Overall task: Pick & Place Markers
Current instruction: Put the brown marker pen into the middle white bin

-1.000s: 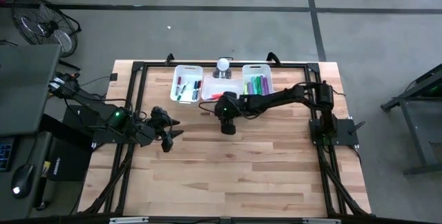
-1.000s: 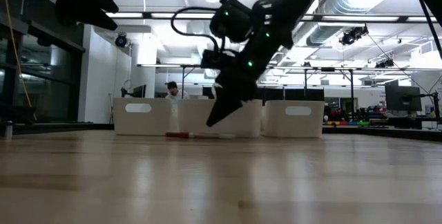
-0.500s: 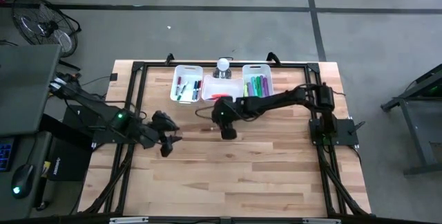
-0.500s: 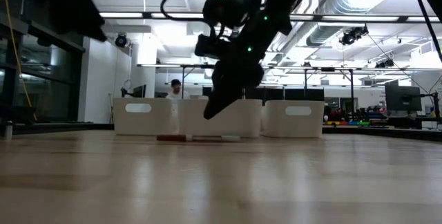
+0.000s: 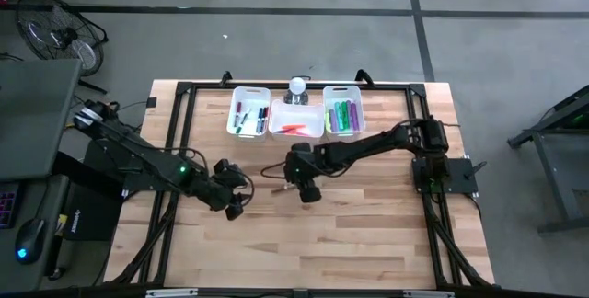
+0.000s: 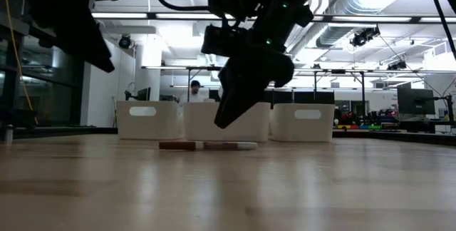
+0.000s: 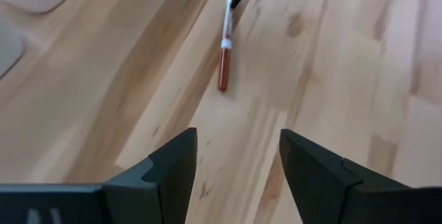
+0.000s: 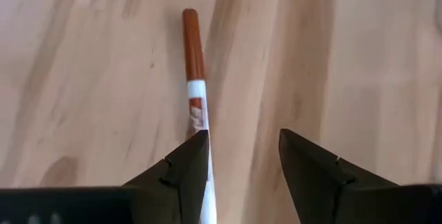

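One marker with a brown-red cap and a white barrel lies flat on the table, near the middle. My right gripper is open and hovers over the barrel end, fingertips pointing down. In the low view its tip is above the marker. My left gripper is open and sits to the table's left of the marker, facing its cap end, a short way off. More markers lie in three white bins at the far side. My right gripper's one finger stands right beside the marker's white barrel, coming from above. I cannot tell whether it touches the barrel. The marker lies flat on the table.
Three white bins stand in a row at the far edge: left, middle, right. A white round object sits behind the middle bin. A black frame runs along the table's sides. Bare wood lies toward the near edge.
My right gripper has moved from beside the bins toward the near edge. The marker has shifted along the table the same way, staying crosswise with its cap to the left. My left gripper has moved down and a little toward the near edge, still a short way from the marker's cap end.
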You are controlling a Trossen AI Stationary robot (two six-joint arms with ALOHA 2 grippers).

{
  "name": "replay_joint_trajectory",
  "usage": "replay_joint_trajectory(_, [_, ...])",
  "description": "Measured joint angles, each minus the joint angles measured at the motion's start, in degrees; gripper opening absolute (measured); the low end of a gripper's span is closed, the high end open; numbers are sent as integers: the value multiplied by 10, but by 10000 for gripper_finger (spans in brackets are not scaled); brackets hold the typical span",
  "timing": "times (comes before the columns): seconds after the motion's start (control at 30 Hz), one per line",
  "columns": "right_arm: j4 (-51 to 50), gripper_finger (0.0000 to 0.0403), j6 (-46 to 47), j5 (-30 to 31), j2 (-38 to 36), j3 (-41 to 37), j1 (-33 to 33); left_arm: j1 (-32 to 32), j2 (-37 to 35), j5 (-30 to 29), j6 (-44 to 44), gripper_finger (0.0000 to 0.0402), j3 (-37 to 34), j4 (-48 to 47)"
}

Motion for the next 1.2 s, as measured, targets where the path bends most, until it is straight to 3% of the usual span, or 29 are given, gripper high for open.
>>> replay_joint_trajectory(0.2, [0,165,18,-39,0,-27,15,0,6,-3,-1,202,0,10])
replay_joint_trajectory(0.63, [52,165,30,-25,-4,-105,62,0,6,-4,-2,202,0,6])
replay_joint_trajectory(0.87, [72,163,35,-46,-4,-135,62,0,6,8,-2,202,0,2])
replay_joint_trajectory(1.2, [55,94,-11,-53,-5,-140,83,0,6,14,-7,202,0,2])
